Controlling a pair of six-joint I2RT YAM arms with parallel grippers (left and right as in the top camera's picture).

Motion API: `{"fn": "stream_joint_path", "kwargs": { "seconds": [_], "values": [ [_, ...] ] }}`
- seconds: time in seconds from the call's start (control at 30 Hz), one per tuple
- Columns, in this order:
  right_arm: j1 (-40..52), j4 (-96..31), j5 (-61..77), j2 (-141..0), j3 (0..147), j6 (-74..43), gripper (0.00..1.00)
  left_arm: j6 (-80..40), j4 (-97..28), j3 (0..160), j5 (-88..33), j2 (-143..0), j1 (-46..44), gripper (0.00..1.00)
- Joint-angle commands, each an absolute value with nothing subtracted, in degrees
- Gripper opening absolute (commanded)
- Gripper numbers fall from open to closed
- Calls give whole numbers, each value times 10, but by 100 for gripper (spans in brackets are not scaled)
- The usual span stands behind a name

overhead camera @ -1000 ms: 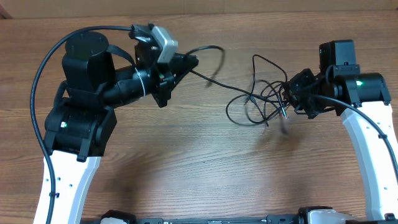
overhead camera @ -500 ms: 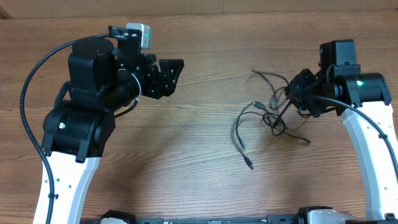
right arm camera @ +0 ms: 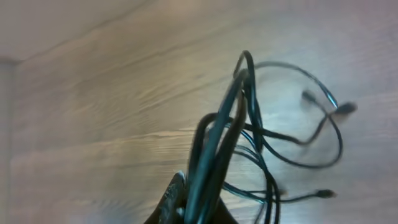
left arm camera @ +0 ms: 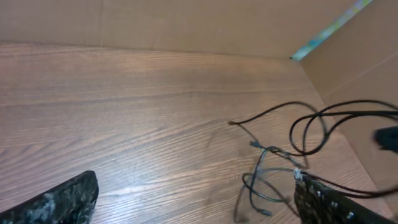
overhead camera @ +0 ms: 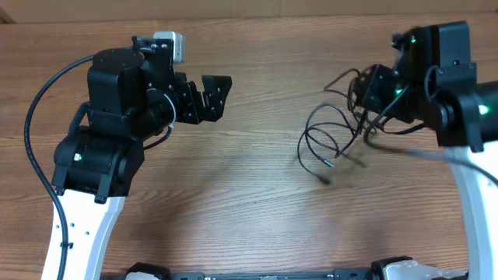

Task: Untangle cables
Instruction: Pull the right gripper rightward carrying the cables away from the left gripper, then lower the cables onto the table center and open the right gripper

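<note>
Black, thin cables [overhead camera: 331, 144] hang in a loose tangle at the right side of the wooden counter [overhead camera: 257, 210]. Several loops overlap, and small dark plug ends trail low over the wood. From the right wrist the cords rise as one tight bunch and then fan out into wide loops; how many cords there are I cannot tell.

The right claw [overhead camera: 367, 95] is clamped on the gathered end of that bunch and holds it up off the counter. The left claw [overhead camera: 214, 97] is well apart from the tangle, with its fingers spread wide and nothing between them.

I judge the step in hand to be holding the knot aloft so that it opens out. Next, the left claw probably needs to cross over, pinch one free strand near a plug end, and draw it sideways out of the loops.
</note>
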State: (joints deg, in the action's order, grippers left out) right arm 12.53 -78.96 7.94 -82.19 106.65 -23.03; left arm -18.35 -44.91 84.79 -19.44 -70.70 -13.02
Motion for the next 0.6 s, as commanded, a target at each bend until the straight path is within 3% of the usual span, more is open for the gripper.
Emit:
{"fn": "stream_joint_path", "kwargs": {
  "seconds": [0.0, 0.17, 0.4, 0.47, 0.57],
  "values": [
    [186, -799, 30, -819, 1134, -184, 13, -189, -453, 860, -191, -696, -128, 100],
    [256, -812, -37, -822, 1149, -148, 34, -189, -457, 860, -191, -696, -128, 100],
    [264, -833, -66, -839, 1148, -150, 38, -189, -465, 860, -191, -697, -128, 100],
    [264, -838, -66, -845, 1148, -152, 49, -189, -467, 860, -191, -697, -128, 100],
    [264, -854, -63, -853, 1148, -152, 77, -189, -472, 860, -190, -697, -128, 100]
  ]
}}
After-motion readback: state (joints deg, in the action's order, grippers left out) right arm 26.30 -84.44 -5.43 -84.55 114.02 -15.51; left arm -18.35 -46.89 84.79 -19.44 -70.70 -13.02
